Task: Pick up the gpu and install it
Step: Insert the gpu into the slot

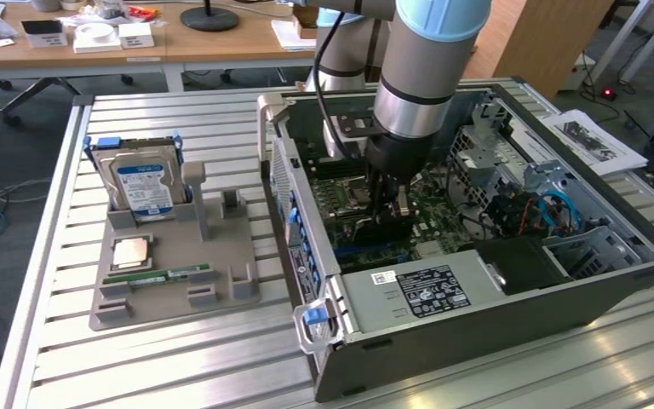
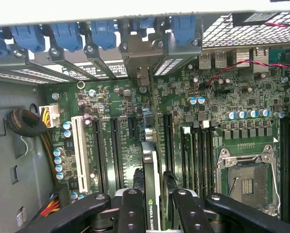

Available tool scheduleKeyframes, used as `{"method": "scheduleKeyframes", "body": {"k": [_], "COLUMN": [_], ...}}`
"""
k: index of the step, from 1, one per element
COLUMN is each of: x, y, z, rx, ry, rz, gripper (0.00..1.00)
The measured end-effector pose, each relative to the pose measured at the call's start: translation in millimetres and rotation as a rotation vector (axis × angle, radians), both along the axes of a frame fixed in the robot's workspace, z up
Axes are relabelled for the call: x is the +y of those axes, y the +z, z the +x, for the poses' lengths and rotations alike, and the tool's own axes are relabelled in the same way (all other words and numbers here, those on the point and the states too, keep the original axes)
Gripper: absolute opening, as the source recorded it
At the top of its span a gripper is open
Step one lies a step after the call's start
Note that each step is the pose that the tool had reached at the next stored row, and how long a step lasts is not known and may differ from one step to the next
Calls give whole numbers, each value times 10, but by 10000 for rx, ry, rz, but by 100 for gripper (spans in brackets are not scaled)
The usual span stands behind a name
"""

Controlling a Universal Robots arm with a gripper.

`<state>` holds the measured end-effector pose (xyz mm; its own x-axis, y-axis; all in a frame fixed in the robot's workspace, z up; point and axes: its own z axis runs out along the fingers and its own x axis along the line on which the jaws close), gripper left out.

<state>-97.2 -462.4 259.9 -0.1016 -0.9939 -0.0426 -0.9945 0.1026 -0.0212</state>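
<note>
While the grey robot arm reaches down into the open black computer case (image 1: 497, 315), its black two-fingered gripper (image 2: 159, 213) is closed on the gpu (image 2: 152, 189), a thin dark expansion card with a silvery edge, held on edge between the fingers (image 2: 131, 213) just above the green motherboard (image 2: 232, 104) and its long black slots. Part of a green-and-white logo and the letters "NVIDI" can be read on the card in the wrist view. Blue retention clips (image 2: 67, 35) line the case's slot openings beyond the card.

The case lies on its side on a counter (image 1: 134, 366) of ribbed aluminium slats. On the exterior view's left stands a grey moulded parts holder (image 1: 208, 294) carrying a silver hard drive with a blue-and-white label (image 1: 143, 183), upright, and a small green RAM stick (image 1: 174, 275) lying flat. A white barcode sticker (image 1: 387, 276) and a black-and-white rating label (image 1: 429, 290) sit on the silver power supply; their writing is too small to read. Wooden desks (image 1: 191, 43) with papers stand at the far side of the room, with cables on the grey floor.
</note>
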Motion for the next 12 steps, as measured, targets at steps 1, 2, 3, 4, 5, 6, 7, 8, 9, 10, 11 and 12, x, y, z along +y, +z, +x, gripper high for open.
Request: {"method": "scheduleKeyframes", "body": {"k": [1, 2, 3, 4, 5, 6, 7, 8, 9, 10, 11, 12], "x": [0, 0, 0, 0, 0, 0, -1, -1, -3, -4, -5, -5], "y": [-1, -1, -1, -1, -1, 0, 0, -1, -4, -7, -8, -8], "z": [-3, -8, -16, -22, -27, -30, -33, -34, -35, -36, -36, -36], "rx": [-2, -3, -4, -4, -4, -4, -3, -3, -3, -1, -1, -1], "ry": [-1, -1, 1, 2, 2, 1, 1, 1, 0, 0, 0, 0], "rz": [2, 6, 9, 11, 12, 11, 10, 10, 9, 7, 6, 6], "gripper": [27, 27, 27, 27, 27, 27, 27, 27, 27, 27, 27, 27]}}
